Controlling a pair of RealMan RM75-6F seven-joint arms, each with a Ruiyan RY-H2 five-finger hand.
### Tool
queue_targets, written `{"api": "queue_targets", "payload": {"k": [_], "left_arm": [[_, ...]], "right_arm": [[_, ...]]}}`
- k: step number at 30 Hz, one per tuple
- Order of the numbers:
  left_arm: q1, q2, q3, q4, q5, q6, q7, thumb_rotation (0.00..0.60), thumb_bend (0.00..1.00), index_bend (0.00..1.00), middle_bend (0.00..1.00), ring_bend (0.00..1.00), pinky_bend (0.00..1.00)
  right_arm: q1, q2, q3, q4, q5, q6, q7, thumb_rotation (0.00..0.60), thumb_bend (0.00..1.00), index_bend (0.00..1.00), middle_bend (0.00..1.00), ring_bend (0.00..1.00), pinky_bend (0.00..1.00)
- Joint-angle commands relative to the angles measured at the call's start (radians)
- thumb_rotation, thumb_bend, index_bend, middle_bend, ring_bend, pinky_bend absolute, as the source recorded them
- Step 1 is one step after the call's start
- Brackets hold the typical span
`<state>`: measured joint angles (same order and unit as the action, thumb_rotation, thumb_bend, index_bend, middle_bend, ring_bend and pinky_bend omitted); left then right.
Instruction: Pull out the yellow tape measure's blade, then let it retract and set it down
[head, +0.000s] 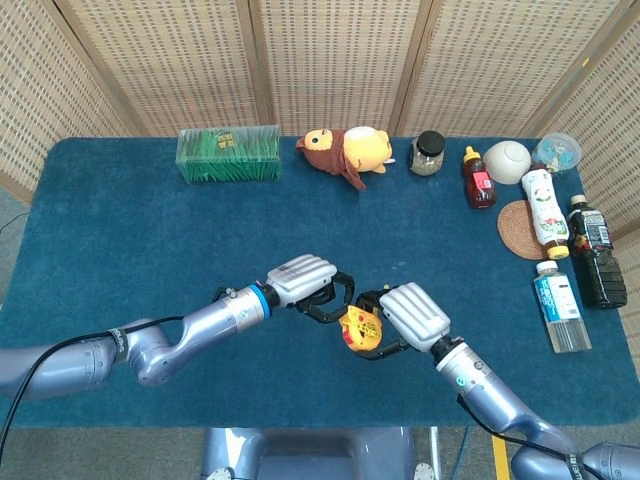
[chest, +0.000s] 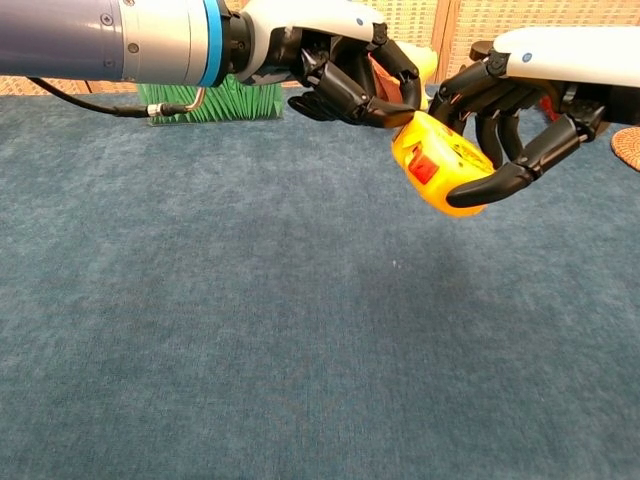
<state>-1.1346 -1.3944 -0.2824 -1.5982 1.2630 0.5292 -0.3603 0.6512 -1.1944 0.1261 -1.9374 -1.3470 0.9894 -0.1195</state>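
Note:
My right hand grips the yellow tape measure and holds it in the air above the blue table. In the chest view the case shows a red button facing left, with the right hand wrapped over and under it. My left hand has come in from the left with its fingers curled. Its fingertips touch the case's upper left corner. I cannot see whether they pinch the blade's end. No blade shows outside the case.
Along the back edge stand a green box, a plush toy, a jar, a sauce bottle and a white bowl. Several bottles and a woven coaster line the right side.

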Motion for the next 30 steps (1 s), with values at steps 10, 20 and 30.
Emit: {"api": "queue_targets", "payload": {"k": [10, 20, 30], "left_arm": [[-0.003, 0.007, 0.005, 0.004, 0.009, 0.001, -0.014, 0.471, 0.32, 0.47, 0.94, 0.92, 0.93], [-0.004, 0.004, 0.011, 0.007, 0.001, 0.005, -0.015, 0.552, 0.33, 0.53, 0.94, 0.92, 0.93], [-0.004, 0.0, 0.014, 0.011, -0.003, 0.01, -0.018, 0.589, 0.34, 0.57, 0.94, 0.92, 0.93]], "right_arm": [[-0.001, -0.001, 0.0, 0.009, 0.007, 0.002, -0.008, 0.388, 0.22, 0.52, 0.57, 0.57, 0.56], [-0.003, -0.002, -0.002, 0.016, 0.009, 0.001, -0.007, 0.39, 0.22, 0.52, 0.57, 0.57, 0.56], [-0.004, -0.002, -0.003, 0.021, 0.008, -0.001, -0.002, 0.39, 0.22, 0.52, 0.57, 0.58, 0.56]]}}
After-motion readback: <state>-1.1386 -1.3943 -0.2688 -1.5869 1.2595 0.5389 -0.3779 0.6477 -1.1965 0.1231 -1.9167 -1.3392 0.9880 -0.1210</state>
